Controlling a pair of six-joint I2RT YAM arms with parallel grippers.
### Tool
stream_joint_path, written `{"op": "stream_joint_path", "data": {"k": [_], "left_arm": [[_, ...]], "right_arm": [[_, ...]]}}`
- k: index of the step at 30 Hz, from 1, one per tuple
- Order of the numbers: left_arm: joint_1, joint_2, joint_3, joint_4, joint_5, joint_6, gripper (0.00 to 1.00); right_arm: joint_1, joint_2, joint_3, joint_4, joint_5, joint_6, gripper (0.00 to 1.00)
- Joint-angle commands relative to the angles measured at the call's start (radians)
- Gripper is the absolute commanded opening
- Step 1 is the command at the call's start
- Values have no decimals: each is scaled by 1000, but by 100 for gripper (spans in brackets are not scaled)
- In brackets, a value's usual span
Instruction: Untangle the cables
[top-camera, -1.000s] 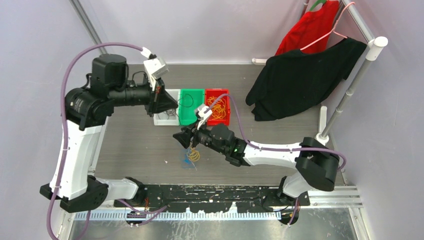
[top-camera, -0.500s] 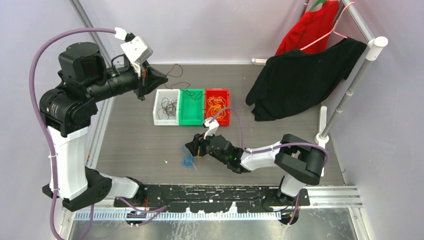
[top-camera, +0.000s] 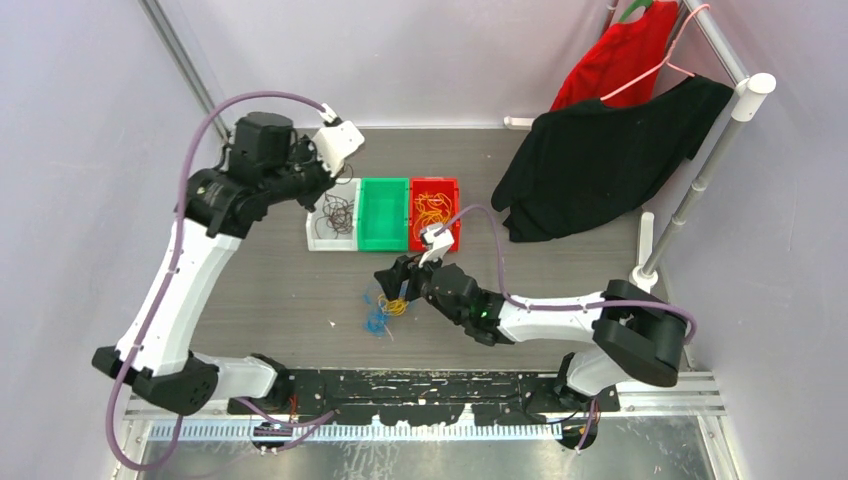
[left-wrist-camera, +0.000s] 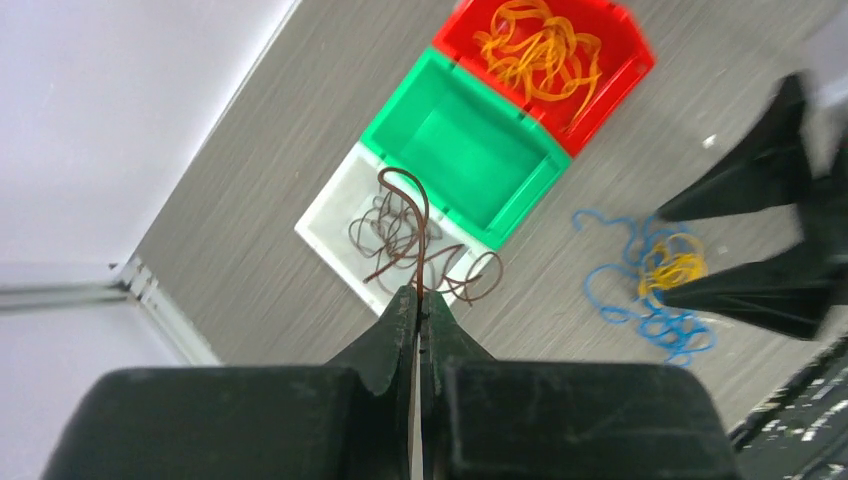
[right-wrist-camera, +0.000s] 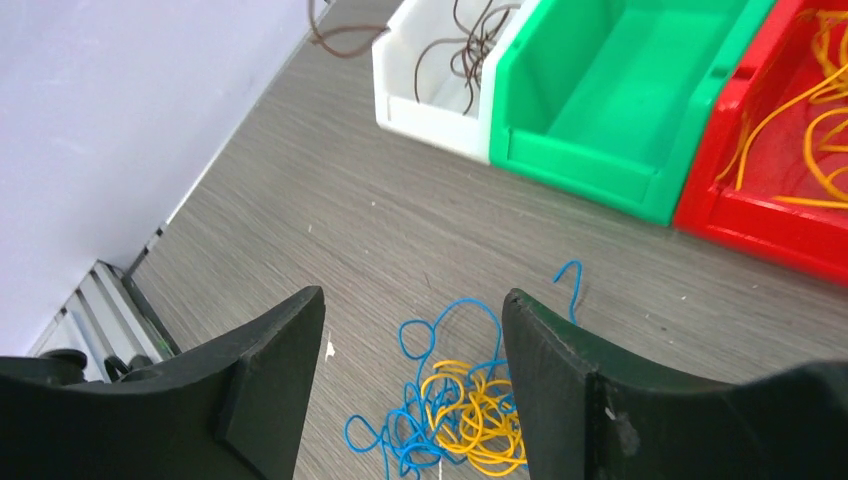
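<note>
While the left gripper (left-wrist-camera: 418, 296) hangs above the white bin (right-wrist-camera: 425, 112): its jaws are pressed together on one end of a brown cable (left-wrist-camera: 408, 210), which loops off the fingertips over that bin.
Left arm, change: a second ago it stood over the white and green bins. Half a second ago it had swung up to the back left with the brown cable trailing. Now it is back over the white bin's far end.
White bin: more brown cables (left-wrist-camera: 378, 235) lie coiled inside.
Green bin (left-wrist-camera: 455, 150): between the white and red bins, touching both.
Red bin (right-wrist-camera: 760, 240): orange cables (left-wrist-camera: 530, 50) are piled in it.
Right gripper (right-wrist-camera: 410, 300): jaws wide apart and holding nothing, low over the table (right-wrist-camera: 330, 210) on the near side of the bins.
Right gripper, change: a second ago a yellow coil hung under it. Since then the jaws have spread and the coil lies on the table.
Yellow cable (right-wrist-camera: 470, 415): on the table, seen between the two open fingers in the wrist view, tangled with the blue one.
Blue cable (right-wrist-camera: 420, 335): on the table, its loops spread left of and beyond the yellow, with one hooked end pointing toward the green bin.
Contact: the right fingers do not touch the tangle.
</note>
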Motion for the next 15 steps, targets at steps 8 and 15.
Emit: {"op": "stream_joint_path", "data": {"k": [8, 15], "left_arm": [[106, 129, -203, 301, -147, 163, 0], [215, 259, -221, 416, -140, 206, 0]], "right_arm": [[0, -112, 57, -104, 106, -40, 73], [-4, -152, 52, -142, 142, -57, 73]]}}
